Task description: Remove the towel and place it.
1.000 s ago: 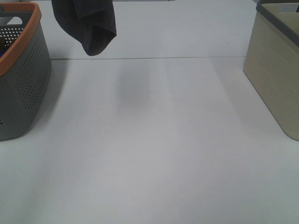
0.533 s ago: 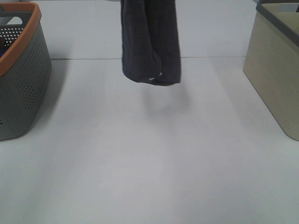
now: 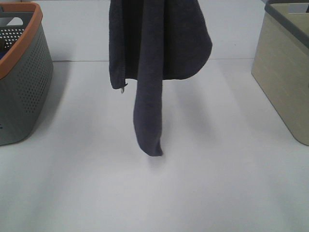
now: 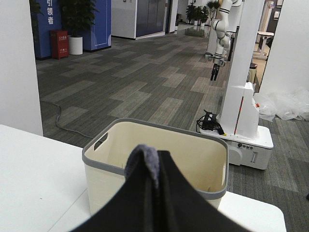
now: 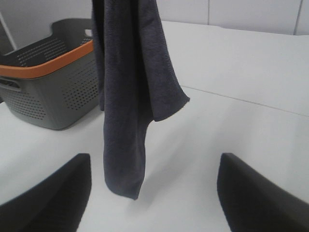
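The towel (image 3: 159, 48) hangs in the upper centre of the high view, its top cut off by the frame's upper edge. It is a dark navy-grey terry cloth with a nubby pile. The upper part is broad and bunched, with a rounded lobe bulging to the right and a stitched hem along its lower edge. A small pale tag (image 3: 124, 88) dangles from its lower left corner. From the middle of this mass a narrow folded tail drops toward the centre of the frame. Its tip sits right at its own shadow on the white tabletop (image 3: 203, 193); whether it touches cannot be told.

The left arm's fingers (image 4: 166, 193) are clenched together, pinching a greyish fold of the towel (image 4: 145, 162) between them. The right arm's fingers (image 5: 256, 193) stand wide apart and grasp nothing. The towel (image 5: 128, 87) hangs in front of them, over the tabletop.

A grey perforated basket (image 3: 24, 87) with an orange rim stands at the left edge of the high view. A beige basket (image 3: 285, 72) with a grey rim stands at the right edge. The towel hangs between the two, apart from both.
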Available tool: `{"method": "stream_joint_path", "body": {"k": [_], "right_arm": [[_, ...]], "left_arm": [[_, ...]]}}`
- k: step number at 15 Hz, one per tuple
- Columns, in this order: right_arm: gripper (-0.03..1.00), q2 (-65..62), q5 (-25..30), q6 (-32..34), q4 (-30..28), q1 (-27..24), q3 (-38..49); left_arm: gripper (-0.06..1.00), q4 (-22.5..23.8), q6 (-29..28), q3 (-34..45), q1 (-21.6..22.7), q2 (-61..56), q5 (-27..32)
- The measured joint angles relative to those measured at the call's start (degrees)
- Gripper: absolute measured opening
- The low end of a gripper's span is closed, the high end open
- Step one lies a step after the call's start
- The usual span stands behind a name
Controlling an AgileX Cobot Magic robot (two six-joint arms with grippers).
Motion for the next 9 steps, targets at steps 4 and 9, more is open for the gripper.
{"method": "stream_joint_path", "body": {"k": [4,9], "right_arm": [[0.71,13.2,1.5,-22.5,16.3,0.0,0.0],[0.68,27.2,3.1,-39.8,30.2,0.1,0.0]], "left_arm": [[0.00,0.2,0.0,0.0,0.0,0.5,2.1],[0.00,0.2,-1.7,4.1,-0.1,0.5,4.9]]}}
